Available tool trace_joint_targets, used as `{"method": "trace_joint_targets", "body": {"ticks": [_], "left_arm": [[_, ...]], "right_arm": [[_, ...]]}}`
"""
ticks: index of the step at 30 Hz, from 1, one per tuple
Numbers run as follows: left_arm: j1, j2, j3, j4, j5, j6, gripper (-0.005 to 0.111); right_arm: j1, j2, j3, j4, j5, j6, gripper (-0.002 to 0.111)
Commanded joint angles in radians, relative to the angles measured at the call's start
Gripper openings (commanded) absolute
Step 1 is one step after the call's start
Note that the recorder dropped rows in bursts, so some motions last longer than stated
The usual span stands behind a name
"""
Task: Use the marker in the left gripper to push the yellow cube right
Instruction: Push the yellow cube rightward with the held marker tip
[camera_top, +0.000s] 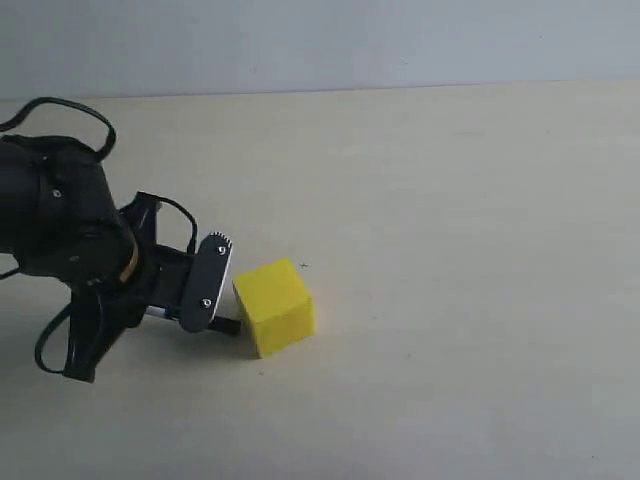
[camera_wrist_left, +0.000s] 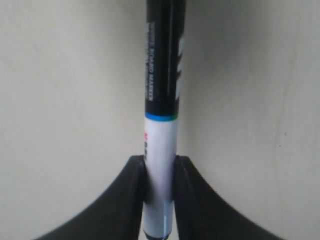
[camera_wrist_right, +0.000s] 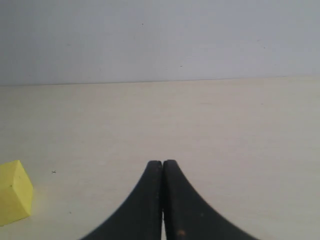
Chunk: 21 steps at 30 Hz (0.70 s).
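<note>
Cube (camera_top: 275, 307) sits on the table (camera_top: 450, 250) a bit left of centre. The marker (camera_wrist_left: 162, 100) tip is right by its left side, can't tell if they touch. Left gripper (camera_top: 207, 288) is clamped on the marker's white barrel. Right gripper (camera_wrist_right: 162, 170) is closed with nothing in it.

Glossy plastic marker (camera_wrist_left: 161, 110), matt yellow cube (camera_top: 275, 306), smooth pale matt table (camera_top: 480, 250)

Black left tool (camera_top: 212, 290), bulky wrist (camera_top: 55, 215), looping cables (camera_top: 88, 110)
</note>
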Motion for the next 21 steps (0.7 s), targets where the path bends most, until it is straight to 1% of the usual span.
{"method": "trace_joint_targets", "body": {"ticks": [1,3,5,8,12,14,16,19,21], "left_arm": [[0.005,-0.001,-0.028,0.097,0.15,-0.116,0.0],[0.031,-0.001,-0.045,0.103,0.201,-0.132,0.0],[0.054,-0.001,-0.057,0.089,0.211,-0.138,0.0],[0.055,-0.001,-0.061,0.066,0.198,-0.149,0.0],[0.007,-0.001,-0.061,-0.027,0.171,-0.106,0.0],[-0.032,-0.001,-0.061,-0.042,0.16,-0.093,0.0],[-0.06,-0.001,-0.067,-0.042,0.124,-0.119,0.0],[-0.067,0.006,-0.131,-0.033,0.066,-0.217,0.0],[-0.067,0.009,-0.175,-0.041,0.098,-0.239,0.0]], "right_arm": [[0.018,-0.005,0.004,-0.001,-0.005,-0.003,0.0],[0.035,-0.005,0.004,-0.001,-0.005,-0.003,0.0],[0.04,-0.005,0.004,-0.001,-0.005,-0.003,0.0],[0.04,-0.005,0.004,-0.001,-0.005,-0.003,0.0],[0.04,-0.005,0.004,-0.001,-0.005,-0.003,0.0],[0.04,-0.005,0.004,-0.001,-0.005,-0.003,0.0],[0.04,-0.005,0.004,-0.001,-0.005,-0.003,0.0],[0.04,-0.005,0.004,-0.001,-0.005,-0.003,0.0],[0.04,-0.005,0.004,-0.001,-0.005,-0.003,0.0]]}}
